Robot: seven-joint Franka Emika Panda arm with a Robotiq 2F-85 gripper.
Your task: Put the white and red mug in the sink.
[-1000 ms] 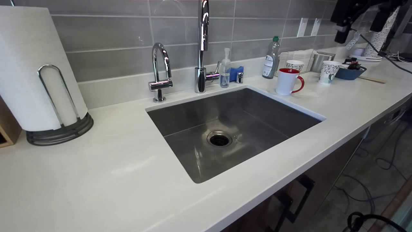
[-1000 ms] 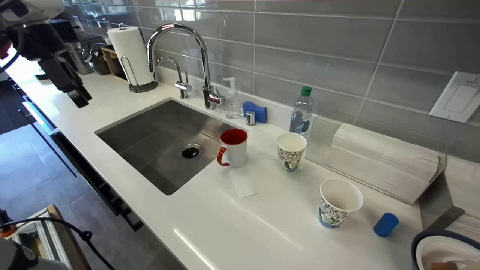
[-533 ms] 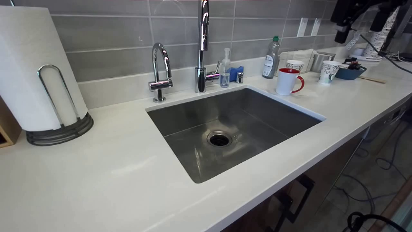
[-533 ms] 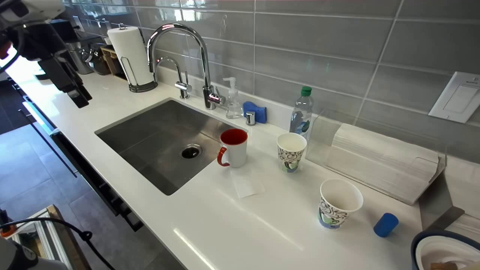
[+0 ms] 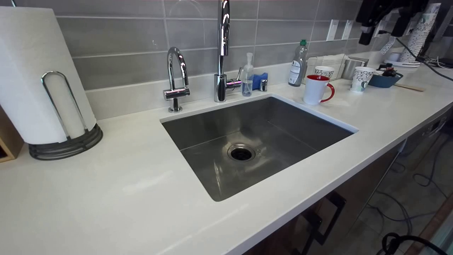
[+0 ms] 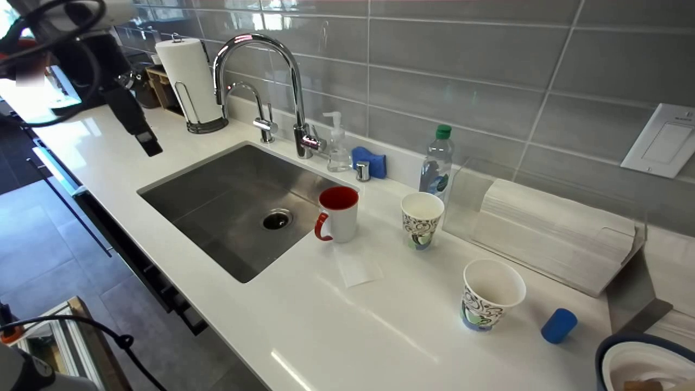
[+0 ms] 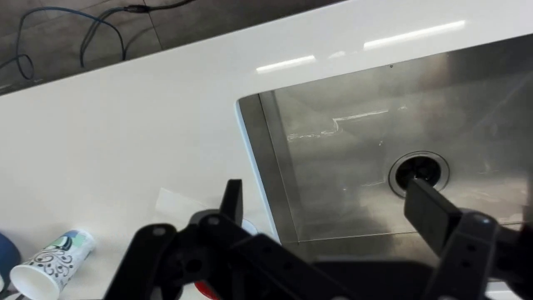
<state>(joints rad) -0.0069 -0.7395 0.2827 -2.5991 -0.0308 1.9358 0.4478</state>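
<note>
The white and red mug point(image 5: 313, 92) stands upright on the counter beside the sink point(image 5: 212, 131), with its red handle and red inside showing. In an exterior view the mug point(image 6: 344, 221) stands at the sink's edge, and the sink point(image 6: 228, 212) holds nothing. My gripper point(image 5: 382, 34) is open and empty, up above the counter. In an exterior view one fingertip of the gripper point(image 6: 151, 144) shows left of the sink. In the wrist view the fingers point(image 7: 325, 187) are wide apart over the sink's edge. There the mug point(image 7: 205, 290) is mostly hidden behind a finger.
A tall faucet point(image 6: 297, 108) and a small tap point(image 6: 265, 125) rise behind the sink. Paper cups point(image 6: 422, 217) point(image 6: 488, 298), a soap bottle point(image 6: 437, 157) and a pump bottle point(image 6: 339, 146) stand near the mug. A paper towel roll point(image 6: 190, 81) stands beyond the sink.
The gripper has moved left in one exterior picture and right in another, closer to the sink's far side in the latter. The mug and the other things have not moved.
</note>
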